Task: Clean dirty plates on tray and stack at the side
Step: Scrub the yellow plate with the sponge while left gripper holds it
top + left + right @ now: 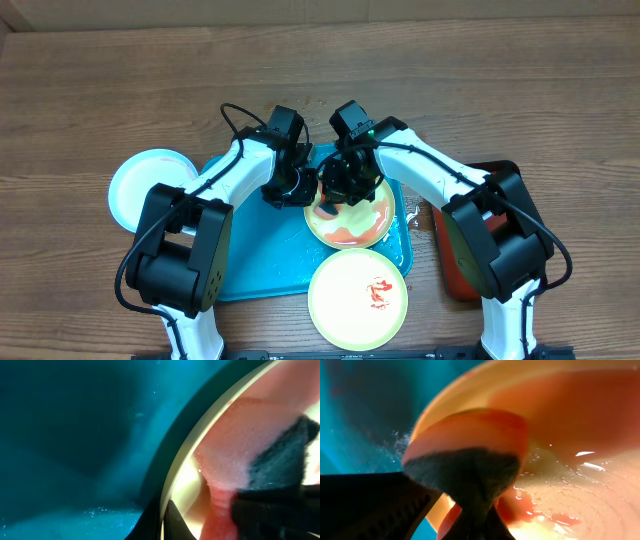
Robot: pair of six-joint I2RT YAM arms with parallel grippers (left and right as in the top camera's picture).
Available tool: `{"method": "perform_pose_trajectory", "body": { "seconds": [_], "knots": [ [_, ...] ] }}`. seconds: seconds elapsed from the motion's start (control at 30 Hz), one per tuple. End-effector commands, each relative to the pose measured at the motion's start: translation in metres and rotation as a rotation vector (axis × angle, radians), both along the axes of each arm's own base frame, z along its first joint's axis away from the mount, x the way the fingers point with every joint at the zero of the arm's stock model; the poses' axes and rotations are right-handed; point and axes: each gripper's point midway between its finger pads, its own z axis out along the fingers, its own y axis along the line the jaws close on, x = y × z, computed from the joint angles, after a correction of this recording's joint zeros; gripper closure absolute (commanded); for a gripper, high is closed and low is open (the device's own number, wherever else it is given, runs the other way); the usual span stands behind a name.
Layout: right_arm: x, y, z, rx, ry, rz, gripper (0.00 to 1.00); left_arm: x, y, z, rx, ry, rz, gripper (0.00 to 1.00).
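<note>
A lime-green-rimmed plate [362, 222] smeared with red sauce lies on the turquoise tray [255, 265]. My left gripper [303, 190] is shut on this plate's left rim, with one finger on each side of the edge in the left wrist view [167, 512]. My right gripper [333, 195] is shut on a sponge [470, 450], orange with a dark scouring side, and presses it on the wet plate [570, 435]. A second green-rimmed plate [358, 298] with a small red smear lies at the tray's front right corner. A pale blue-white plate [150, 185] lies on the table left of the tray.
A smaller dark red tray [465, 262] sits to the right of the turquoise one, under my right arm. Water drops lie on the turquoise tray [75, 435]. The wooden table [100, 80] runs all round.
</note>
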Motion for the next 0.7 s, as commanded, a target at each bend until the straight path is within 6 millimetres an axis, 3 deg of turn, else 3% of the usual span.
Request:
{"method": "perform_pose_trajectory", "body": {
  "seconds": [0.0,0.2,0.3,0.47,0.67],
  "knots": [
    [-0.013,-0.007,-0.016,-0.021,0.068,-0.042,0.96,-0.006,0.012,-0.017,0.079,0.024,0.016,0.96],
    [-0.047,-0.023,-0.027,-0.052,0.17,0.026,0.96,-0.006,0.012,-0.017,0.079,0.024,0.016,0.96],
    [-0.058,-0.049,-0.032,-0.175,0.197,0.048,0.96,-0.006,0.012,-0.017,0.079,0.024,0.016,0.96],
    [-0.058,-0.085,-0.037,-0.339,0.191,0.037,0.96,-0.004,0.013,-0.017,0.077,0.019,0.025,0.96],
    [-0.041,-0.138,-0.039,-0.544,0.136,-0.008,0.96,-0.006,0.022,-0.018,0.085,0.04,0.045,0.96]
  ]
}}
